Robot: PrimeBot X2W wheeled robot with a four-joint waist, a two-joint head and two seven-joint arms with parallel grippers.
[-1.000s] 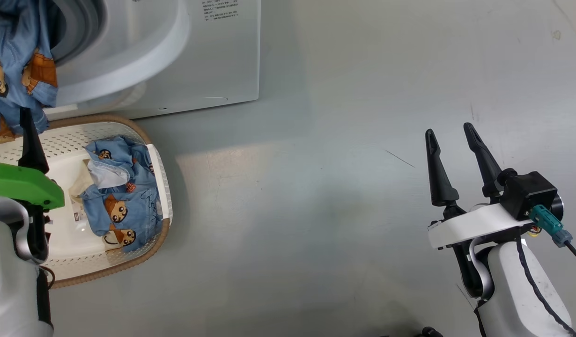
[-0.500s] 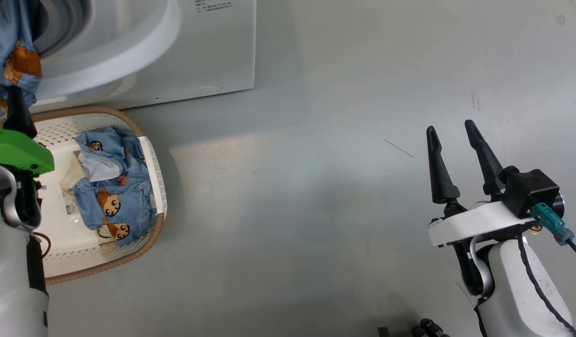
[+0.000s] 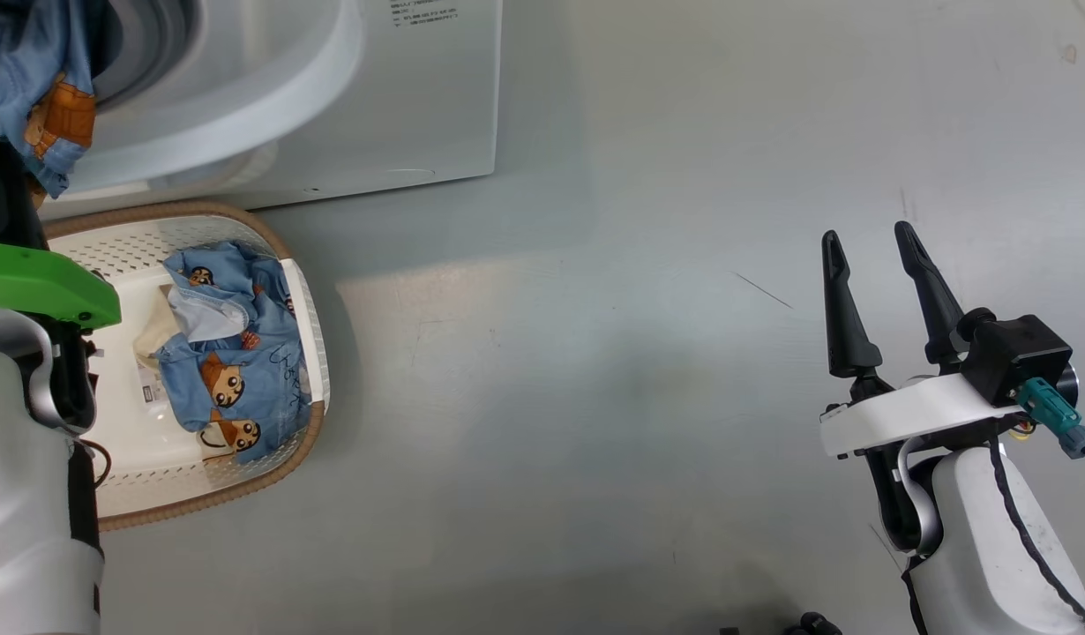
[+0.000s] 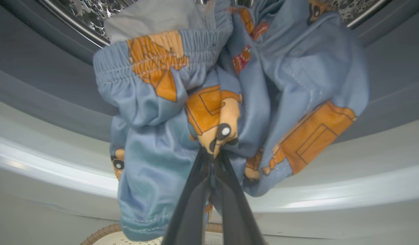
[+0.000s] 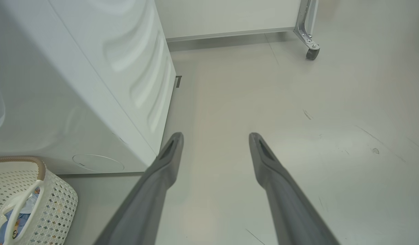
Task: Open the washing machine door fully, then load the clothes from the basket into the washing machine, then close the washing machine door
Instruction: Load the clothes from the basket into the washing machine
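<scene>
Left pincer (image 4: 213, 153) up at the washing machine (image 4: 366, 143) mouth, clenched on the clothes (image 4: 155, 112); right pincer (image 5: 215, 135) released, over floor (image 5: 298, 119)

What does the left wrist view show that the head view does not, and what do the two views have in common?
Left wrist view: the perforated steel drum, and the left end effector shut on a fold of the hanging garment. Head view: the right end effector, open above the floor, and a second garment lying in the basket. Shared: the hanging garment at the washing machine opening, and the basket's brown rim.
</scene>
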